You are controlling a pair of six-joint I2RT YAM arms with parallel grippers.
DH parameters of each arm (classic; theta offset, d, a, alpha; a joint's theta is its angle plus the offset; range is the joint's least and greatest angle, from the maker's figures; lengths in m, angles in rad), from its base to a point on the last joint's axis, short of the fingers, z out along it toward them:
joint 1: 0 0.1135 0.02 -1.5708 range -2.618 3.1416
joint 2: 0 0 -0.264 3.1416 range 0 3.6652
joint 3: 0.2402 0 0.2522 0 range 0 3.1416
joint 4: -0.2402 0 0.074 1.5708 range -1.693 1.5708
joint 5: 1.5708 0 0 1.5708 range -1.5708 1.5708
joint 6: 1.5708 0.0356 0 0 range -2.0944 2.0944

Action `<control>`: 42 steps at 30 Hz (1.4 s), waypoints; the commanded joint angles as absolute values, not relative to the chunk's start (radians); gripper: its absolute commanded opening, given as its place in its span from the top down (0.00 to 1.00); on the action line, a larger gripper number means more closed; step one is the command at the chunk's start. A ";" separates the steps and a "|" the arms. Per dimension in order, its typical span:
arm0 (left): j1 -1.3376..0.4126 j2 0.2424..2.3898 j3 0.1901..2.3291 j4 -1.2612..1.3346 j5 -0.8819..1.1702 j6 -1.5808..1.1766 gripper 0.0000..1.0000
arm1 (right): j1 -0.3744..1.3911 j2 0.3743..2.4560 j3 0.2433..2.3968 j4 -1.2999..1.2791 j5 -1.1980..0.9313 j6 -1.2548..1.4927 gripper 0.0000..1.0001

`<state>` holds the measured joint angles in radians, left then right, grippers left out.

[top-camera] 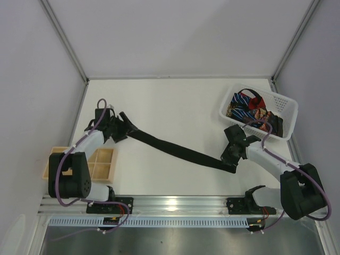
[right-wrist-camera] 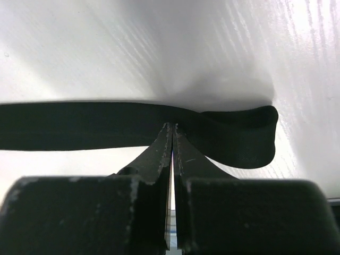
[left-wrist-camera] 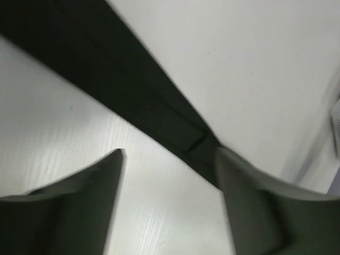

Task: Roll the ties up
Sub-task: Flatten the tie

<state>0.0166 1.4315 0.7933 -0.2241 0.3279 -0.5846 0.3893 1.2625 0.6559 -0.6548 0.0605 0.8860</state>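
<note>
A light wooden tray [top-camera: 102, 162] split into little square boxes sits on the flat white tabletop [top-camera: 175, 101]. Far to the right of the tray, and further back, stands a white plastic basket [top-camera: 290, 114] with small holes in its sides. Just in front of the tray runs a long shiny metal rail [top-camera: 180, 203]. Pale grey walls [top-camera: 32, 79] stand behind and beside the tray.

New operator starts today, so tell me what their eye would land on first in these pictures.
A long black tie stretches diagonally across the white table. The right tool is shut on its near end, where the fabric folds over; the left tool stands open at the other. At far right, a white basket holds bright patterned ties.
</note>
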 commanded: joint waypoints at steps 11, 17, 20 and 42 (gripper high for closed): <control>0.026 1.041 0.703 -0.376 0.302 -0.676 0.37 | 0.416 1.146 0.805 -0.693 -0.060 0.723 0.91; -0.060 1.153 0.759 -0.310 0.357 -0.698 0.63 | 0.339 1.134 0.831 -0.782 -0.112 0.700 0.66; -0.061 1.245 0.860 -0.395 0.281 -0.648 0.56 | 0.330 1.169 0.842 -0.776 -0.165 0.660 0.59; 0.064 1.879 1.362 -0.644 -0.086 -0.606 0.54 | 0.325 1.209 0.853 -0.766 -0.201 0.730 0.69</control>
